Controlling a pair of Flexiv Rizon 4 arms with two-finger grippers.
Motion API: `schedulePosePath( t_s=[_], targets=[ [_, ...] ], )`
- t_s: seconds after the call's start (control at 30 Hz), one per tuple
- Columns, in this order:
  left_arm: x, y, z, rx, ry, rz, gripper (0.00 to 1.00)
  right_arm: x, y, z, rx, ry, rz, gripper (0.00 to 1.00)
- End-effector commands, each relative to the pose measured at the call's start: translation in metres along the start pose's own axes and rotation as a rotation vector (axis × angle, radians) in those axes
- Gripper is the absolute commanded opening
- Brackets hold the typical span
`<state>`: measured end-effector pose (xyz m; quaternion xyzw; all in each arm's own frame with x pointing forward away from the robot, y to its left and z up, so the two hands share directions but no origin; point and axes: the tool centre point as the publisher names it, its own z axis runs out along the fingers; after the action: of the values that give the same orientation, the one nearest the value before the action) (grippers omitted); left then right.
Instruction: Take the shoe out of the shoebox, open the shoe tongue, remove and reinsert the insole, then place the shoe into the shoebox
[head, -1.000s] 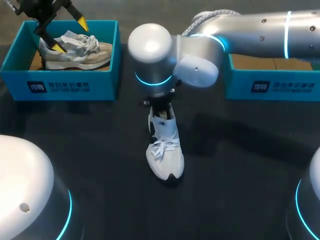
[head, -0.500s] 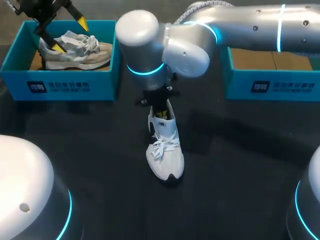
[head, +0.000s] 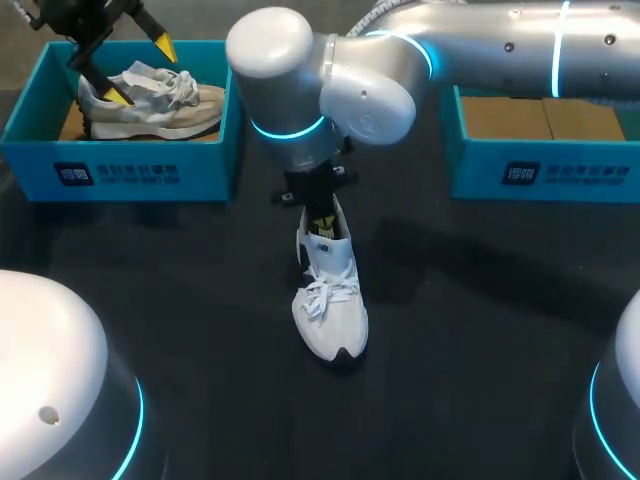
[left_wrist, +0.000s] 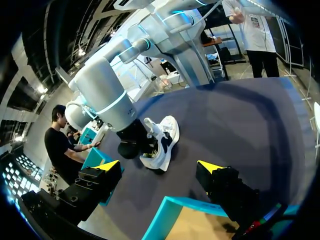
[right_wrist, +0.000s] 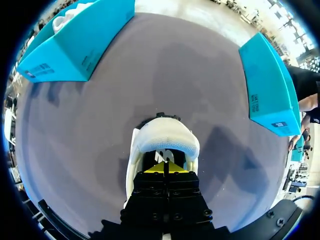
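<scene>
At mid-table (head: 480, 300), we find the white shoe (head: 330, 300) resting on its sole, clear of both boxes. Our right gripper (right_wrist: 164, 169) sits in its heel opening, fingers pressed together. Our left gripper (head: 142, 70) hangs wide open, empty, over the beige shoe (head: 180, 105) in the left shoebox (head: 130, 170).

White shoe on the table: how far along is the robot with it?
Done: the white shoe is out, standing on the table. In hand: the right end effector is down in its opening. Left: probably finishing the work inside the shoe, then returning it to the right box.
</scene>
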<state>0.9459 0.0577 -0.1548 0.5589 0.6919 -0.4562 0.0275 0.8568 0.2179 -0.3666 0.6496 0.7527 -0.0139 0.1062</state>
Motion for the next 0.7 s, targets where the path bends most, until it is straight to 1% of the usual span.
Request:
schedulePosePath(
  t_s=[0.03,0.13,0.17,0.2,0.23,0.27,0.3,0.33,0.37,0.4,0.43,0.5,0.6,0.7],
  targets=[
    [0.0,-0.001,0.0,-0.002,0.003,0.0,1.0,-0.001,-0.001,0.0,-0.003,0.003,0.0,0.0],
    [0.0,-0.001,0.0,-0.002,0.003,0.0,1.0,-0.001,-0.001,0.0,-0.003,0.003,0.0,0.0],
    [0.0,-0.001,0.0,-0.002,0.003,0.0,1.0,-0.004,0.001,0.001,0.05,-0.016,0.021,0.0],
    [0.0,-0.001,0.0,-0.002,0.003,0.0,1.0,-0.008,0.002,0.003,0.084,-0.016,0.052,0.0],
    [0.0,-0.001,0.0,-0.002,0.003,0.0,1.0,-0.01,0.002,0.002,0.106,0.019,0.032,0.0],
    [0.0,-0.001,0.0,-0.002,0.003,0.0,1.0,-0.011,0.001,0.003,0.159,-0.029,0.057,0.0],
    [0.0,-0.001,0.0,-0.002,0.003,0.0,1.0,-0.013,0.0,0.004,0.169,0.006,0.061,0.0],
    [0.0,-0.001,0.0,-0.002,0.003,0.0,1.0,-0.013,-0.002,0.003,0.2,0.01,0.046,0.0],
    [0.0,-0.001,0.0,-0.002,0.003,0.0,1.0,-0.013,-0.005,0.005,0.226,-0.002,0.069,0.0],
    [0.0,-0.001,0.0,-0.002,0.003,0.0,1.0,-0.013,-0.007,0.005,0.23,0.021,0.046,0.0],
    [0.0,-0.001,0.0,-0.002,0.003,0.0,1.0,-0.012,-0.009,0.006,0.253,-0.007,0.043,0.0],
    [0.0,-0.001,0.0,-0.002,0.003,0.0,1.0,-0.009,-0.013,0.008,0.305,0.043,0.036,0.0],
    [0.0,-0.001,0.0,-0.002,0.003,0.0,1.0,-0.006,-0.018,0.013,0.372,0.049,0.041,0.0],
    [0.0,-0.001,0.0,-0.002,0.003,0.0,1.0,-0.008,-0.022,0.015,0.408,0.06,0.066,0.0]
  ],
)
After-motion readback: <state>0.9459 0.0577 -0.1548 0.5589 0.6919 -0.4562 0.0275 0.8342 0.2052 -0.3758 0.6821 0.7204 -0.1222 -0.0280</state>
